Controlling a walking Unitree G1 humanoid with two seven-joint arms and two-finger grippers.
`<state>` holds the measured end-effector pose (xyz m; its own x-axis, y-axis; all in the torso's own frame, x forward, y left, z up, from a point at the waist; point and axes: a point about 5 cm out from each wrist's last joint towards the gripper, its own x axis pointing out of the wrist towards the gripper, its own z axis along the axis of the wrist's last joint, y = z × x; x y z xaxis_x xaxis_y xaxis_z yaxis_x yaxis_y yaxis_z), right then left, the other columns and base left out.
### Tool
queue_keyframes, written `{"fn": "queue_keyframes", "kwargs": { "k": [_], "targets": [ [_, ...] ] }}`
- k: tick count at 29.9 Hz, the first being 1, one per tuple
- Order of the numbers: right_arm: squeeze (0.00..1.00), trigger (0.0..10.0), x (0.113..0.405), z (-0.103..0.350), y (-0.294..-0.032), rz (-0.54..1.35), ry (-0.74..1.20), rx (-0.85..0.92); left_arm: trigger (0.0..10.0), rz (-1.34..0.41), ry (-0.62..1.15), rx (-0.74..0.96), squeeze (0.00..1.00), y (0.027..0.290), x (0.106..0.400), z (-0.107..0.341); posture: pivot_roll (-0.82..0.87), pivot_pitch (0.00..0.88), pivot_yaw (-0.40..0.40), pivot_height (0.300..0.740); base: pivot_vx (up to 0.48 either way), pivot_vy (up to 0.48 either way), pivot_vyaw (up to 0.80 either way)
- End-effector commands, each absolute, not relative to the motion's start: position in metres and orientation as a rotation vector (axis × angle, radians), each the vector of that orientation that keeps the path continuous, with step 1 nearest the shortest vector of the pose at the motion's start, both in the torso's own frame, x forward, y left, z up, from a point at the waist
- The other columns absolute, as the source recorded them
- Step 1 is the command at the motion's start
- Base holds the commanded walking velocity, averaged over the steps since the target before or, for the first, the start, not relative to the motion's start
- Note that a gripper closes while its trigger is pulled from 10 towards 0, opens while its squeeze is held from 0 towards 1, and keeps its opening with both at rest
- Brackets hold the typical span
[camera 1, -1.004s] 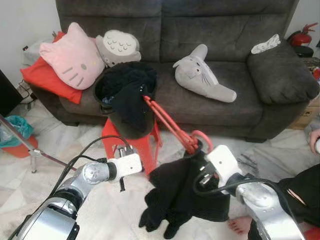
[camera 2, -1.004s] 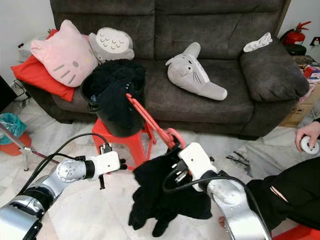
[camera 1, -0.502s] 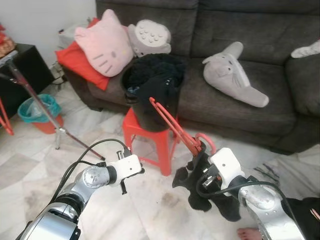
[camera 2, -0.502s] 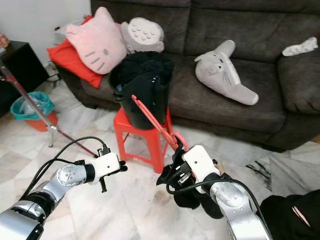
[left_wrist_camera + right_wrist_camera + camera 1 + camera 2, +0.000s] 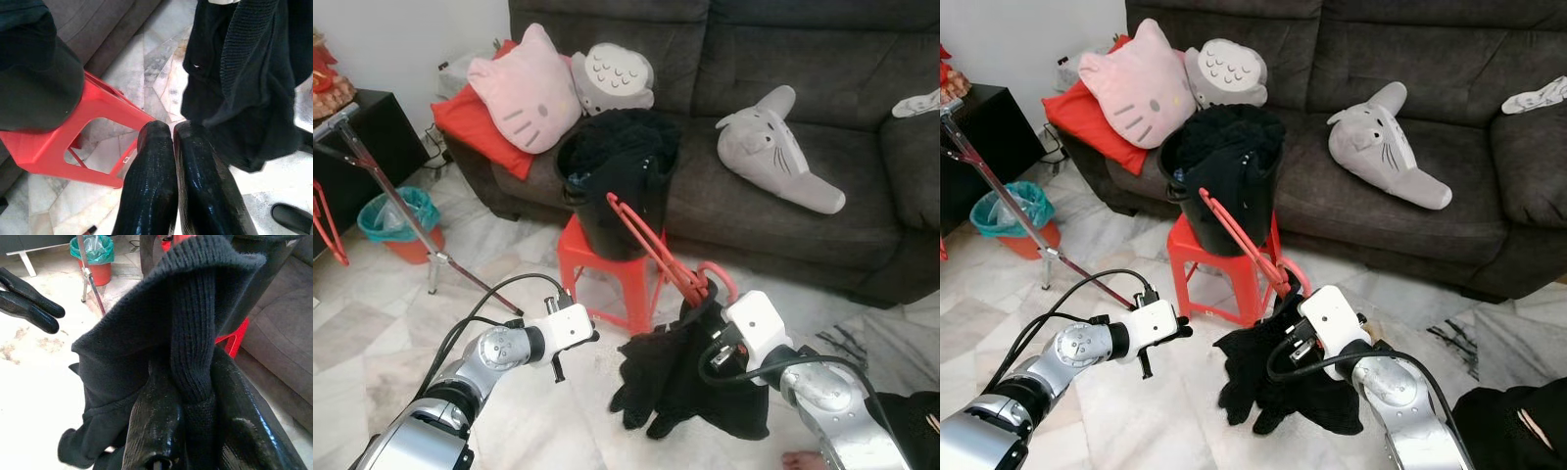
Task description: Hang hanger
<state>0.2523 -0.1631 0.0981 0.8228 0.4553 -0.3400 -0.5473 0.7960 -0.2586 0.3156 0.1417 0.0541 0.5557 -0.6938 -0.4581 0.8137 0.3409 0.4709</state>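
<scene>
Clamped around a fold of black knitted garment: the right gripper, both black fingers pressed against the ribbed cloth. Lower centre of the head views: that garment drooping in a dark bundle toward the marble floor, draped on a red hanger with its hook just above the gripper and its long arm slanting up and left toward a black bucket. Left gripper pressed shut on nothing, fingertips touching, low in the left-centre of the head views, near the garment but apart from it. Black bucket heaped with dark clothes, standing on a red stool at centre. Behind, across the top: a dark grey sofa with a pink cat cushion on a red pillow at upper left, and a grey plush toy at upper right. Far left: a red bin with a teal liner.
</scene>
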Motion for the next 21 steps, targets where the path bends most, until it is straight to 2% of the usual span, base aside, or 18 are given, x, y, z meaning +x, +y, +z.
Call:
{"fn": "queue_keyframes", "kwargs": {
  "k": [1, 21],
  "targets": [
    [0.0, 10.0, 0.2552, 0.1078, -0.1604, 0.553, 0.214, -0.351, 10.0, -0.987, 0.197, 0.723, 0.0, 0.1446, 0.3142, 0.0528, -0.04, 0.024, 0.084, 0.74, 0.0, 0.0, 0.8],
    [0.0, 10.0, 0.2567, 0.1055, -0.16, 0.571, 0.219, -0.361, 10.0, -0.961, 0.225, 0.731, 0.0, 0.1442, 0.3141, 0.0489, -0.03, 0.04, 0.079, 0.74, 0.0, 0.0, 0.8]
  ]
}}
